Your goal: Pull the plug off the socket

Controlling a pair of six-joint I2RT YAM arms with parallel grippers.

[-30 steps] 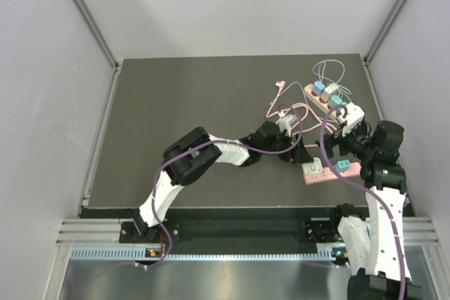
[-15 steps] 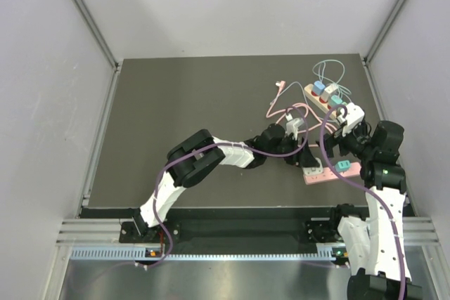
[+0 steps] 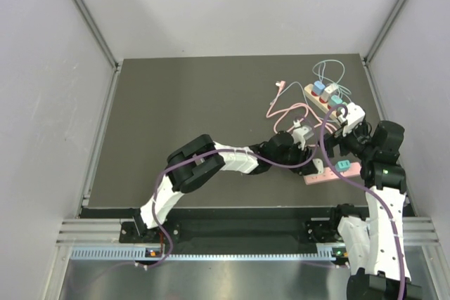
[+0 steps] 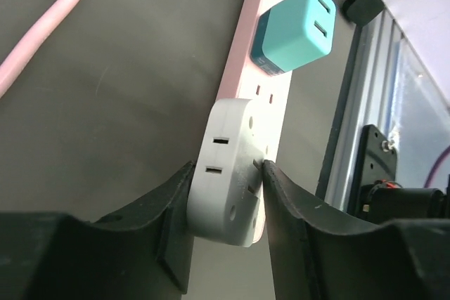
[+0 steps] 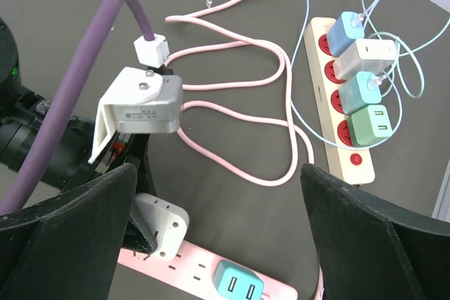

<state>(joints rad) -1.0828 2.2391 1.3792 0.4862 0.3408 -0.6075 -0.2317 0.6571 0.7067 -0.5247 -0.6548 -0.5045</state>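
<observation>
A white plug adapter (image 4: 232, 166) sits on the near end of a pink power strip (image 4: 246, 54). My left gripper (image 4: 228, 168) is shut on the white plug, one finger pressed on each side. A teal plug (image 4: 292, 29) sits further along the same strip. In the top view the left gripper (image 3: 313, 161) is at the strip's left end (image 3: 330, 173). My right gripper (image 5: 221, 216) is open and empty, above the strip (image 5: 190, 272) and the white plug (image 5: 158, 226).
A cream power strip (image 5: 341, 103) with several chargers and thin blue cables lies at the far right. A pink cable (image 5: 232, 114) loops across the mat between the two strips. The table's right rail (image 3: 383, 124) is close to the right arm.
My left arm has reached further right, bringing its gripper onto the white plug at the pink strip's left end. The right arm has not moved.
</observation>
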